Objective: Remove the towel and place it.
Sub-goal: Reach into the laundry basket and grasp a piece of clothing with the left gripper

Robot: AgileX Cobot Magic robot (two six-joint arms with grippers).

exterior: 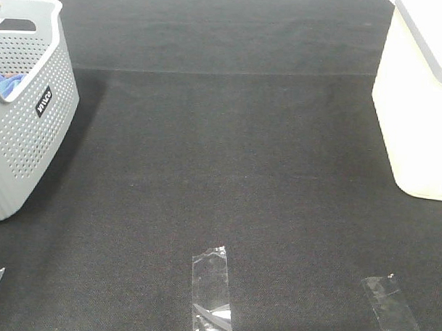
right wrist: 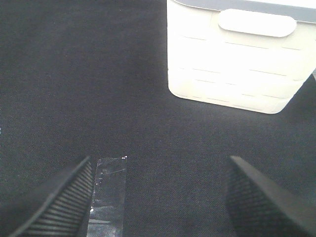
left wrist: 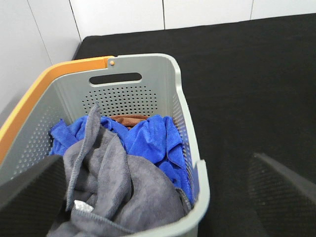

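Grey towel heaped in perforated basket, just ahead of wide-open left gripper; right gripper open, empty, farther off.

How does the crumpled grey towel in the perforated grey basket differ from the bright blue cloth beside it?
Colour: the grey-lavender microfibre towel is dull grey; the bright blue cloth is vivid blue.
Layering: the towel lies heaped on top, the blue cloth partly under it.
Marking: the towel shows a small white tag; the blue cloth shows none.
Both are soft, crumpled and inside the grey perforated basket.
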